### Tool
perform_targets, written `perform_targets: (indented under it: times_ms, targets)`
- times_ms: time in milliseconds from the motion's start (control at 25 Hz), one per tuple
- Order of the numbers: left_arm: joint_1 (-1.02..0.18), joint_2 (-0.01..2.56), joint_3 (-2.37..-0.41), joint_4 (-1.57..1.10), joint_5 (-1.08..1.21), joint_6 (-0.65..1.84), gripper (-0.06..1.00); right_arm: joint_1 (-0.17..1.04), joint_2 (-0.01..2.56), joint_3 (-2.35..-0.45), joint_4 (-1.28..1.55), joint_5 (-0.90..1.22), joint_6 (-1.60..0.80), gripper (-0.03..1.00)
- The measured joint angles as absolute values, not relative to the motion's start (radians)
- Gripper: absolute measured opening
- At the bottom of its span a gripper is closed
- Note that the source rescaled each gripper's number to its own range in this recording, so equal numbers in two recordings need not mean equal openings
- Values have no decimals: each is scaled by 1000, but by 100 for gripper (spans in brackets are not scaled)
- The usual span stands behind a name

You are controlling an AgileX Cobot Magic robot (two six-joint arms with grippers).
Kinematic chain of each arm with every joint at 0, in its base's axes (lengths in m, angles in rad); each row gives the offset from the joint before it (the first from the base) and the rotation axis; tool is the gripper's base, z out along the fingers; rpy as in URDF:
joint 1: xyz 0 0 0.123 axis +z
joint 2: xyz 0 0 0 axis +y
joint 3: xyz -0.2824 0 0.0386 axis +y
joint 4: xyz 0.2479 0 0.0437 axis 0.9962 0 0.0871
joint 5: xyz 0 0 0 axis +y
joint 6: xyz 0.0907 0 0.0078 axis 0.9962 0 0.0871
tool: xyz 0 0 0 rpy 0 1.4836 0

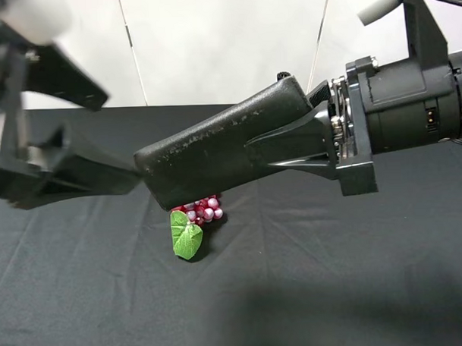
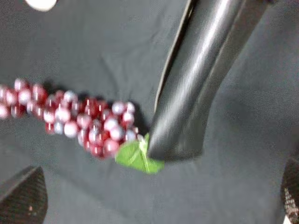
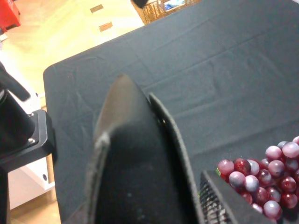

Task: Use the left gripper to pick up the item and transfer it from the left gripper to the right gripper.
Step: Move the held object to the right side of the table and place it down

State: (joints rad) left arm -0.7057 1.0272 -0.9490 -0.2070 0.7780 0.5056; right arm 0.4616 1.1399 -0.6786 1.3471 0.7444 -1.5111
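Observation:
The item, a black textured oblong case (image 1: 215, 147), hangs in the air above the table. My right gripper (image 1: 253, 146) is shut on its right end, with wedge fingers on both sides. In the right wrist view the case (image 3: 135, 163) fills the foreground between the fingers (image 3: 219, 200). My left gripper (image 1: 120, 139) is blurred at the left, with its jaws open and standing at the case's left end. In the left wrist view the case (image 2: 196, 79) lies beyond the wide-open ribbed fingertips (image 2: 21, 196), not between them.
A red grape bunch (image 1: 204, 208) with a green leaf (image 1: 186, 235) lies on the black cloth (image 1: 333, 276) under the case; it also shows in the left wrist view (image 2: 79, 121) and the right wrist view (image 3: 266, 177). A white round object (image 2: 42, 3) shows at the frame edge.

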Motion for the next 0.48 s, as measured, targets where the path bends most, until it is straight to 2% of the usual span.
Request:
perform_targets:
  times_ms: [240, 480]
  targets:
    - [-706, 943, -949, -104, 916, 210, 100, 462, 1140, -679, 1347, 744, -1494, 0]
    - [-706, 854, -949, -88, 1051, 62, 100, 462, 1140, -679, 1347, 737, -1473, 0]
